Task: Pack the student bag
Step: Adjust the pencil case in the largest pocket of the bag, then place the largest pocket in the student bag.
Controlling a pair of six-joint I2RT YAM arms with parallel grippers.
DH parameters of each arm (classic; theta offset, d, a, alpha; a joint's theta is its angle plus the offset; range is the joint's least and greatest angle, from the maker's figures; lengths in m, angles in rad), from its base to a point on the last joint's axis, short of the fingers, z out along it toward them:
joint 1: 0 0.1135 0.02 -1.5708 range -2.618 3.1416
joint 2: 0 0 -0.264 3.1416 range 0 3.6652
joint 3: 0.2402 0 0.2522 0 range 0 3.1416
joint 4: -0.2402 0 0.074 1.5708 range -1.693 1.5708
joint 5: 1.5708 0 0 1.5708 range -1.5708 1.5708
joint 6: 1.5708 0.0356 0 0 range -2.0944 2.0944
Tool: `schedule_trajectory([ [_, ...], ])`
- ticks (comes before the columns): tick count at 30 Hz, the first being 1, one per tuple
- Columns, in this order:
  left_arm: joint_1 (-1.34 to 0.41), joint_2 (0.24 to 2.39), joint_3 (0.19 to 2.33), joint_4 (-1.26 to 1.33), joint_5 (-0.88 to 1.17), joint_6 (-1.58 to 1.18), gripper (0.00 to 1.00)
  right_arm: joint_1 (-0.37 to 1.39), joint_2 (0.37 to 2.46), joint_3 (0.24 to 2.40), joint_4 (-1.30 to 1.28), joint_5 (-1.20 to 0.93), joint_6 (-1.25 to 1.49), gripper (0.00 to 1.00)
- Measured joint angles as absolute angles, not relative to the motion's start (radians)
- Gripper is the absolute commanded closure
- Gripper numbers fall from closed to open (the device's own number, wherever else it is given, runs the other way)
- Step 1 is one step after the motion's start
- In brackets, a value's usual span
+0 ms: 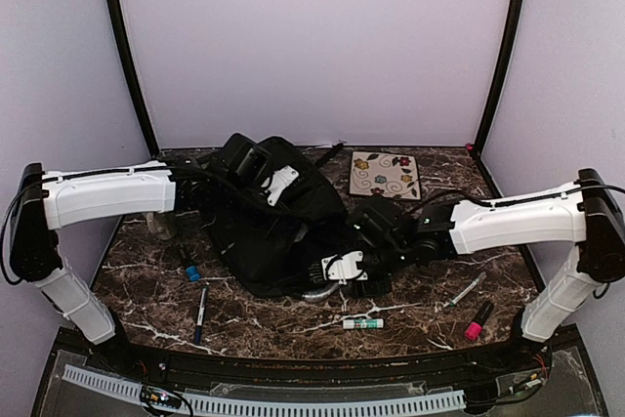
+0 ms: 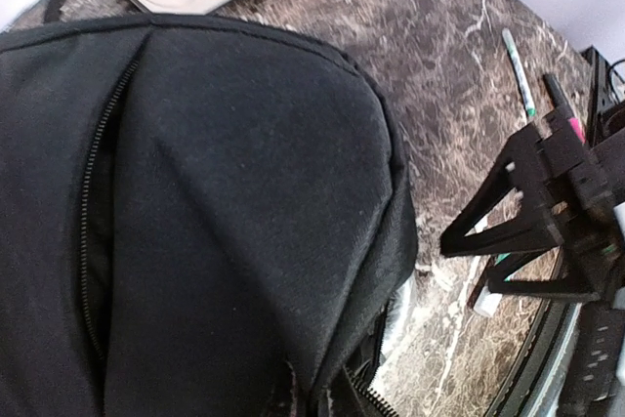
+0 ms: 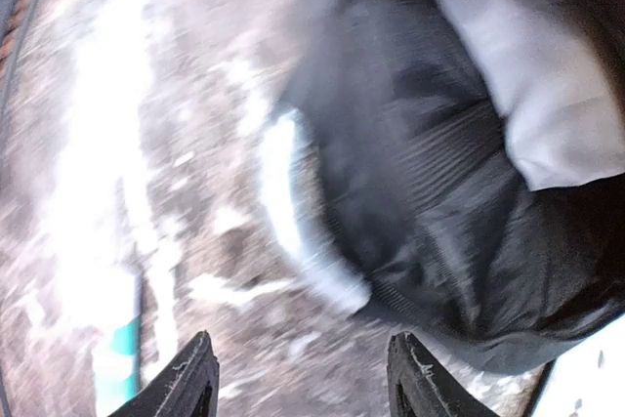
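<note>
Your student bag [image 1: 264,236] lies on the bench [image 1: 420,312], likely soft and floppy; pinch near the zipper [image 2: 96,212]. Left tool [image 1: 269,178] is clenched, perhaps on fabric; right tool [image 3: 305,378] hangs released, empty.

The student bag [image 1: 264,231] is black, the table [image 1: 410,300] brown marble veined white, the notebook [image 1: 385,174] cream with flowers.

Plain pale lilac walls [image 1: 312,36] close in the back and both sides, evenly lit without hard shadows. Black posts [image 1: 128,56] rise along the corner seams (one each side). The table [image 1: 283,319] is dark brown marble pattern, white-veined, with a white slotted strip [image 1: 293,405] along its near edge.
</note>
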State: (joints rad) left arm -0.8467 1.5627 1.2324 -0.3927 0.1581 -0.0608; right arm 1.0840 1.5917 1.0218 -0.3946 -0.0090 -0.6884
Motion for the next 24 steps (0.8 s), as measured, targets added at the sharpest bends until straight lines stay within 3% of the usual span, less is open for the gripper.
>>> schedule_trajectory([
  [6, -0.852, 1.663, 1.242, -0.381, 0.195, -0.06, 0.98, 1.084, 1.504, 0.983, -0.54, -0.08, -0.698, 0.41],
  [15, -0.868, 1.808, 1.311, -0.422, 0.203, -0.058, 0.52, 1.065, 1.462, 0.947, -0.585, -0.106, -0.675, 0.41],
  [21, -0.878, 1.713, 1.404, -0.548, 0.144, -0.015, 0.13, 0.938, 1.477, 1.081, -0.642, -0.196, -0.628, 0.41],
  [24, -0.87, 1.527, 1.338, -0.509, 0.067, -0.007, 0.09, 0.869, 1.52, 1.216, -0.639, -0.263, -0.603, 0.41],
])
